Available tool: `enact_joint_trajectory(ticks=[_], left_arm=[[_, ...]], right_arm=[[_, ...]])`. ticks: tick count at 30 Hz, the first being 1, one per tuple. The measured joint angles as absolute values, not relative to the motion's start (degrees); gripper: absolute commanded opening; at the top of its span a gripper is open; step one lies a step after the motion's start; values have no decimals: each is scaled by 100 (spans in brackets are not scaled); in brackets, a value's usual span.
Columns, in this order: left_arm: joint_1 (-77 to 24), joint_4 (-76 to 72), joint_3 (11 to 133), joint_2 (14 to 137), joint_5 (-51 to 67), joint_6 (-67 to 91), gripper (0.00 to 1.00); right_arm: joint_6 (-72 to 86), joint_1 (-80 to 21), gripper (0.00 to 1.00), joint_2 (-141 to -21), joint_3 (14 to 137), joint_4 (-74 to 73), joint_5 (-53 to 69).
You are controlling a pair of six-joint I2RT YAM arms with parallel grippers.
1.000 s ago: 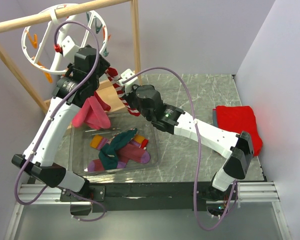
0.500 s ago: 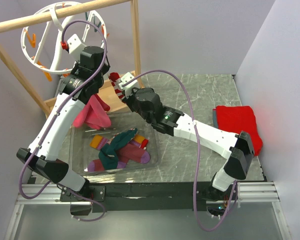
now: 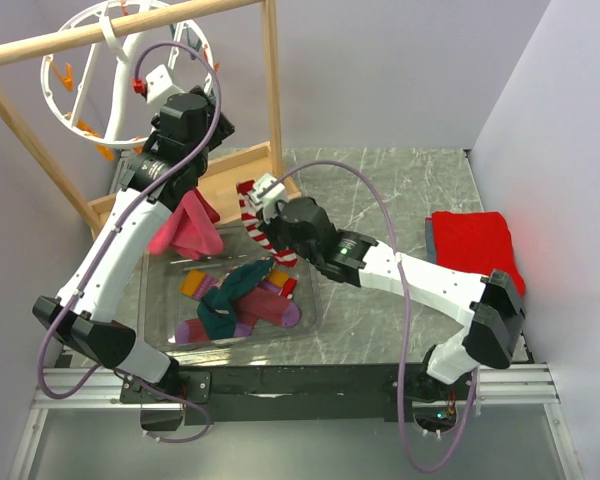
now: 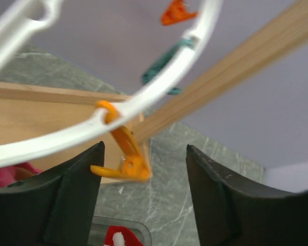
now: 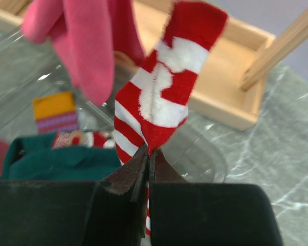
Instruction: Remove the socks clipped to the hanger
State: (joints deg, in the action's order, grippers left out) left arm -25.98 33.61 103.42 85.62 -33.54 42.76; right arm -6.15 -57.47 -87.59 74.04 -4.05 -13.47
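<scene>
Red-and-white striped sock [image 5: 161, 97] clear of the hanger [image 3: 90, 60], pinched tight in the right claw [image 5: 148, 156], dangling over the far rim of the clear tray [image 3: 315, 308]. Pink sock [image 3: 185, 228] hanging just beside. Left claw [image 4: 145, 151] spread wide up at the ring, orange clip [image 4: 128, 163] between its fingers. Underneath, grey marbled tabletop [image 3: 400, 190]; red cloth [image 3: 475, 245] at the right edge; lilac walls [image 3: 400, 70] behind.

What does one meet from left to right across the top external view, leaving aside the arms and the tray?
white hanger → pink sock → red-and-white striped sock → folded red cloth
</scene>
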Motion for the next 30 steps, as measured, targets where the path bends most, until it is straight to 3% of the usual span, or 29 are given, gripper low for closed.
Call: enact_joint_trajectory(ticks=[1,7,15,24,26,27,29,30], left_arm=[[-2598,3280,10291,8527,-3199,4211,82],[-2596,2954,10195,8436,-2086,3846,96],[-2598,2906,10116,8040,-906,3583,97],[-2598,2797,9439,6143,-683,3511,96],[-2598,2779,9295,5767,-707,3514,95],[-2598,2768,9203,5586,-738,3514,95],[-2598,2825,9024,5251,-825,3511,94],[-2598,2858,8930,5094,-897,3518,93]], right_arm=[[-576,-5747,0,-8683,7275,-384,-1251],[-517,-5747,0,-8468,6652,-292,-869],[-757,-5749,0,-8466,6149,-244,-504],[-1035,-5983,0,-8768,6425,-263,-620],[-1133,-6217,10,-9168,6851,-342,-755],[-1194,-6377,23,-9417,7111,-384,-858],[-1284,-6683,31,-9907,7564,-489,-989],[-1328,-6801,46,-10071,7706,-539,-1033]])
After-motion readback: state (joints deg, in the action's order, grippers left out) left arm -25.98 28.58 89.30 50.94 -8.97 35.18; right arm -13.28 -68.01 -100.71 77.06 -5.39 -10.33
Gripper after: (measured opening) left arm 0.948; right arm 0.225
